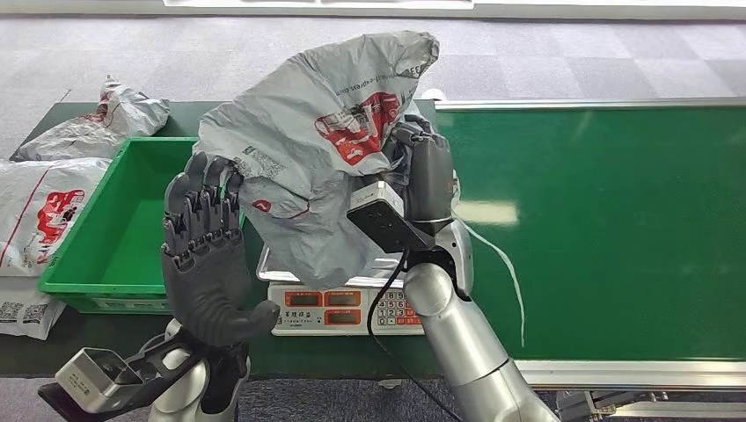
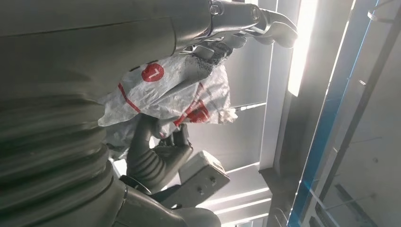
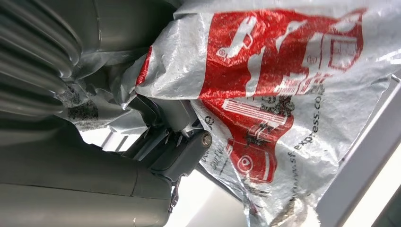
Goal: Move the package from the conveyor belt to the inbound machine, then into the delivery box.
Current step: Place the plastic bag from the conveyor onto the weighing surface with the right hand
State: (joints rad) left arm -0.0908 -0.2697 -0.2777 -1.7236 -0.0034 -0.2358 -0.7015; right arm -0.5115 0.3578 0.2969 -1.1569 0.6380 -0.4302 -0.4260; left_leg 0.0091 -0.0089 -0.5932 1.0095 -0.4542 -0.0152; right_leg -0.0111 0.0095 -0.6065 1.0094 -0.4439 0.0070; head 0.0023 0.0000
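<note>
One crumpled grey plastic courier package with red print is held raised above the one white weighing scale with orange displays, which stands at the near edge of the table beside the one green plastic delivery box. The right hand grips the package's right side with fingers closed into the plastic, while the left hand stands upright with fingers nearly straight and together, fingertips touching the package's lower left edge. Three further grey courier bags lie at the table's left end, and the one green conveyor belt extends along the right.
</note>
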